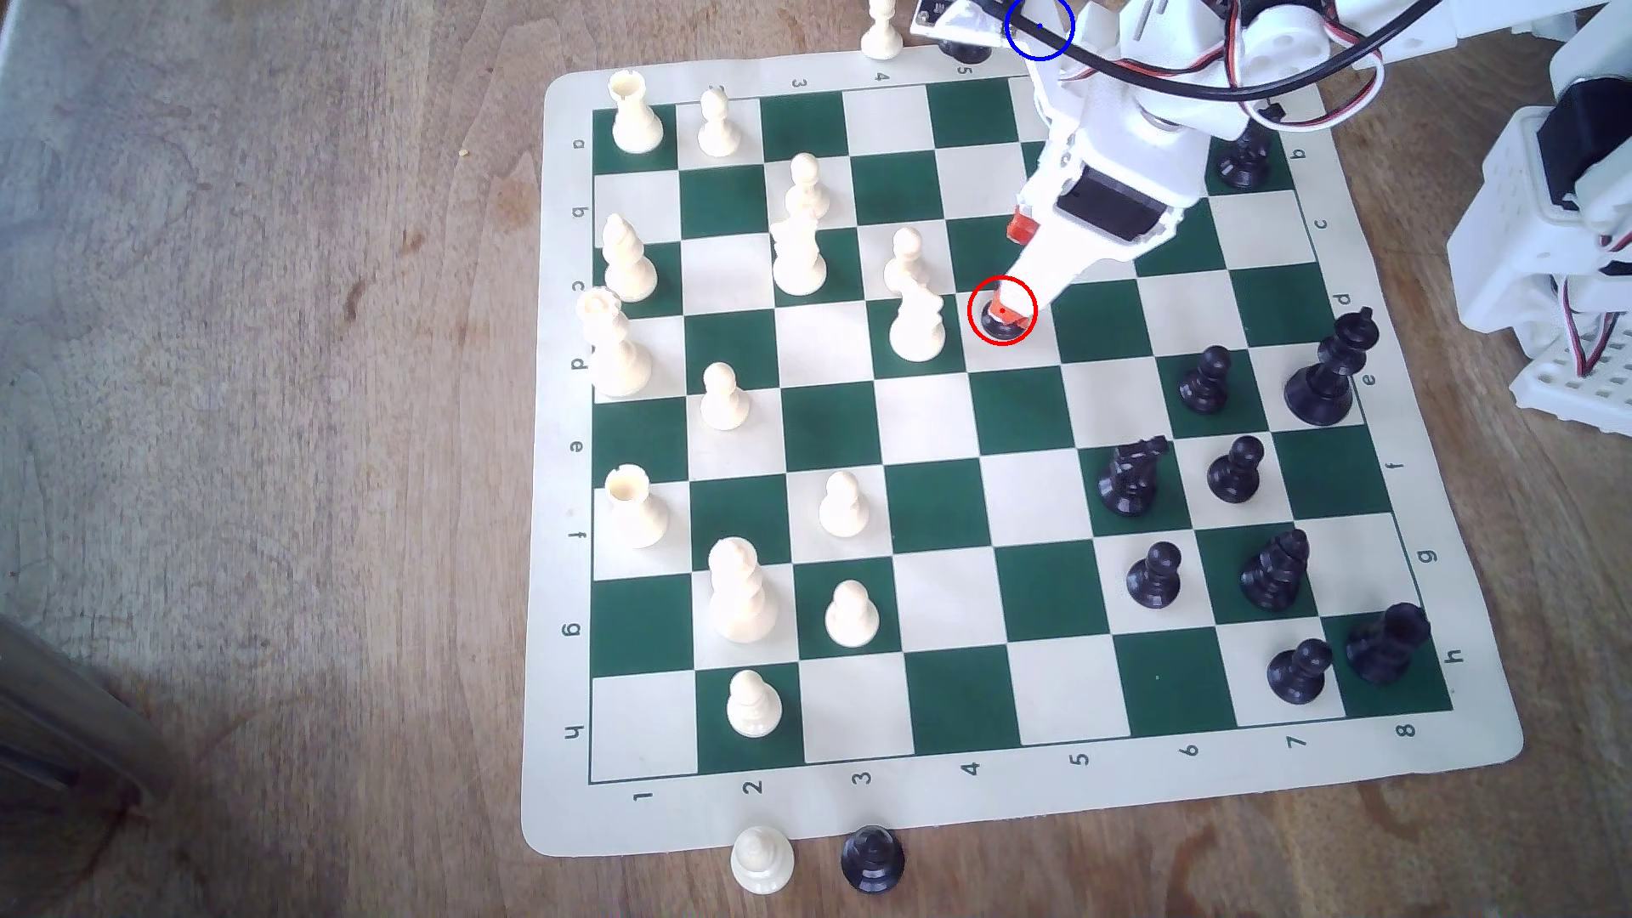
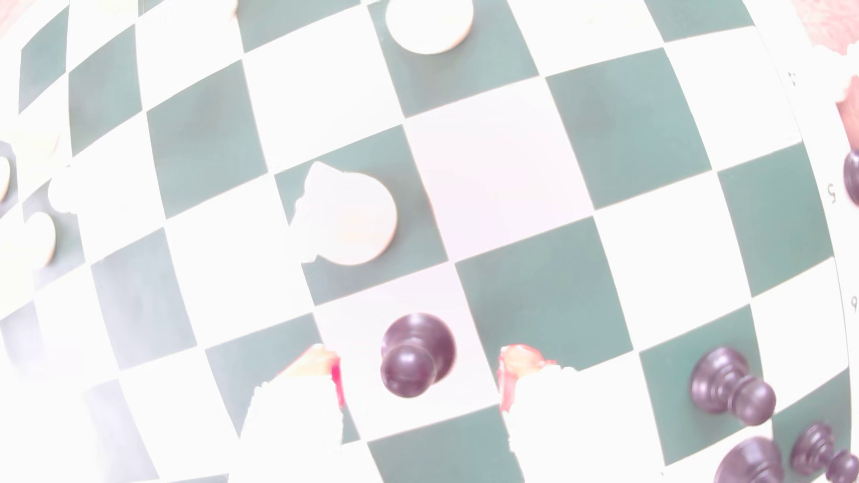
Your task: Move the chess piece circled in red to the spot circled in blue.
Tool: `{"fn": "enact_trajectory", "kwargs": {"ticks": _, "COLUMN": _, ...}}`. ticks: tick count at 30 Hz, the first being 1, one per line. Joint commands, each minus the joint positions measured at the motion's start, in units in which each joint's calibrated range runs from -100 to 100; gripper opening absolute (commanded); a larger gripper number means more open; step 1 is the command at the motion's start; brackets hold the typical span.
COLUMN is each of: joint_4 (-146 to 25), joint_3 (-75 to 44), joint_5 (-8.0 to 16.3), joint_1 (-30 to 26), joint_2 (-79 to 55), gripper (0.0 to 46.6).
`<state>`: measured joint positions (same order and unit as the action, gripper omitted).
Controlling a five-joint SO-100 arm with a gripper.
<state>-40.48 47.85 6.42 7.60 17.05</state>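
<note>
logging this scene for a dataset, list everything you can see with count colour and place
wood table: one, brown, under everything
chess mat: one, green and cream, on the table
white pieces: fourteen, cream, on the mat towards the exterior view's left; two more off its far and near edges
other black pieces: about nine, on the mat towards the exterior view's right; one off the near edge
circled black pawn: one, red-ringed, mid-board on a cream square
blue circle: one, drawn at the exterior view's top edge
arm: one, white, from the exterior view's upper right
jaws: orange-tipped, open, either side of the pawn
</note>
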Motion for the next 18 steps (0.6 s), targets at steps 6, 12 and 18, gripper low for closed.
{"fn": "enact_trajectory", "kwargs": {"ticks": 6, "joint_4": 2.1, "joint_3": -0.9, "joint_5": 0.7, "joint_1": -1.3, "joint_2": -0.3, "gripper": 17.7}}
{"fn": "enact_trajectory", "kwargs": {"ticks": 12, "joint_4": 2.6, "joint_3": -0.9, "joint_5": 1.2, "joint_1": -2.2, "joint_2": -1.4, "gripper": 17.6}}
{"fn": "enact_trajectory", "kwargs": {"ticks": 18, "joint_4": 3.1, "joint_3": -0.9, "joint_5": 1.4, "joint_1": -2.2, "joint_2": -1.9, "gripper": 16.4}}
